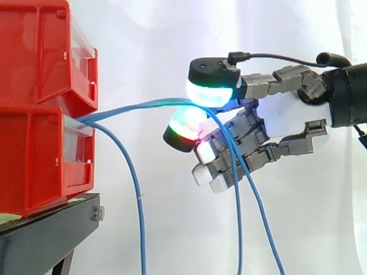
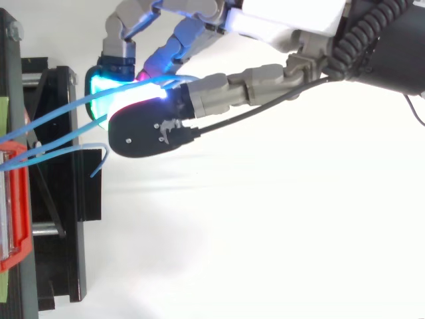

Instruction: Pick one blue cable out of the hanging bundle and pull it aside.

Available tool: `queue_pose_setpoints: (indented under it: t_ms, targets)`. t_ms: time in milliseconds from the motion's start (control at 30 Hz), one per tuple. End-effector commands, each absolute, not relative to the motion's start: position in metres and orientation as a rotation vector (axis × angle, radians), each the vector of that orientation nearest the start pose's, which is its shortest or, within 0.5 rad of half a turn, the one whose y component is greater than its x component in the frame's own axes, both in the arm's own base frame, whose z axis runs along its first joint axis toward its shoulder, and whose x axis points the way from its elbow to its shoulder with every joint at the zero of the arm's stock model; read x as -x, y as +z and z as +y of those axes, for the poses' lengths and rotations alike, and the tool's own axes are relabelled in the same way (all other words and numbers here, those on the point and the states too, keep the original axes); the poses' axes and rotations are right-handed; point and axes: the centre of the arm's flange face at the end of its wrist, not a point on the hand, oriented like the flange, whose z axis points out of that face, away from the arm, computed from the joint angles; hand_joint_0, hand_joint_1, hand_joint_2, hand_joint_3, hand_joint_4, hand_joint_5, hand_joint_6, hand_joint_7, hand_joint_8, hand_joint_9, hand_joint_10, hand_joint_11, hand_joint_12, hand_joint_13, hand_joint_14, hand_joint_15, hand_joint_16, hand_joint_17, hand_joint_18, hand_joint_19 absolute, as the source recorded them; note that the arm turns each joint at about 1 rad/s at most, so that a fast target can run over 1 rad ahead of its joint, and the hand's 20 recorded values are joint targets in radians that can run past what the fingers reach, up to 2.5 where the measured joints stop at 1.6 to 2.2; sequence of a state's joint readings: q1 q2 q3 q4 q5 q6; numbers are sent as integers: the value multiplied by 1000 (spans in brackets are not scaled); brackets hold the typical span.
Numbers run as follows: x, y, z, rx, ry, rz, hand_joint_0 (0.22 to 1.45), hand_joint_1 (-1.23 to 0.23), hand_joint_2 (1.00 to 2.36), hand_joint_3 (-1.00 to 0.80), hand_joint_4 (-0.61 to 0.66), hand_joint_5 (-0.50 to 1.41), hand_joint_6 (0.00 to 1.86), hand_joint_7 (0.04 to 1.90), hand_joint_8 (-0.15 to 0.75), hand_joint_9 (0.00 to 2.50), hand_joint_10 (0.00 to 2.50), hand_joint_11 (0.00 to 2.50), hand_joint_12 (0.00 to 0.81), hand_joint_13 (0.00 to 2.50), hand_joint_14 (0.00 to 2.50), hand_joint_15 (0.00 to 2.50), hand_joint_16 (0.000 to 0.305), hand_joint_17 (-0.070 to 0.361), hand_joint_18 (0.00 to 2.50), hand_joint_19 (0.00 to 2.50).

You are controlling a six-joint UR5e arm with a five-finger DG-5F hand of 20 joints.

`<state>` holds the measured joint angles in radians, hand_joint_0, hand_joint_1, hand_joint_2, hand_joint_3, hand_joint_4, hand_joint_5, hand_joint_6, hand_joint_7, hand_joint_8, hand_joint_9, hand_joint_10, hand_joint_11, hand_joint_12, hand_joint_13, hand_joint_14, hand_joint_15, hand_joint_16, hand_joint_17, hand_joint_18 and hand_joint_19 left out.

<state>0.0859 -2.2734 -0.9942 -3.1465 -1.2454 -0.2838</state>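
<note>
Pinching blue cables (image 1: 137,107) stretched from the red bins (image 1: 34,57) between glowing pads (image 1: 209,93) of the robot hand (image 1: 287,117).

Bright, even light; glaring white curtain (image 1: 149,51)

The blue cables (image 1: 132,107) leave the side view at its bottom edge, so I cannot see their lower ends. Their upper ends are hidden inside the red bins (image 1: 40,143), which the left edge crops. Pad glow on the hand (image 2: 285,20) washes out the pinch; I cannot count the cables there.
</note>
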Motion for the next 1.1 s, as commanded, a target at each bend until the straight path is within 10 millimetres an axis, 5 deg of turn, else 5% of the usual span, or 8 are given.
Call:
queue_pose_setpoints:
  t_ms: [0, 367, 533, 767, 1067]
  targets:
    - [-755, 326, -101, -1189, 740, 1296, 705, -882, 1013, -341, -130, -147, 960, 844, 193, 901, 20, 571, 247, 763, 20, 444, 35, 79, 602, 338]
    - [-755, 326, -101, -1190, 738, 1298, 677, -862, 1000, -500, -79, -140, 955, 852, 193, 911, 18, 570, 243, 763, 18, 445, 34, 76, 602, 345]
    - [-755, 326, -101, -1190, 738, 1298, 528, -685, 1000, -500, -8, -122, 927, 811, 222, 968, 17, 552, 262, 789, 18, 450, 36, 81, 609, 374]
    - [-755, 326, -101, -1190, 738, 1298, 502, -466, 1000, -500, 13, -115, 898, 821, 249, 1014, 19, 543, 280, 824, 18, 463, 40, 89, 623, 391]
    - [-753, 320, -104, -1205, 740, 1300, 531, -511, 1002, -484, 15, -116, 892, 864, 246, 1017, 18, 552, 275, 824, 20, 466, 39, 88, 613, 412]
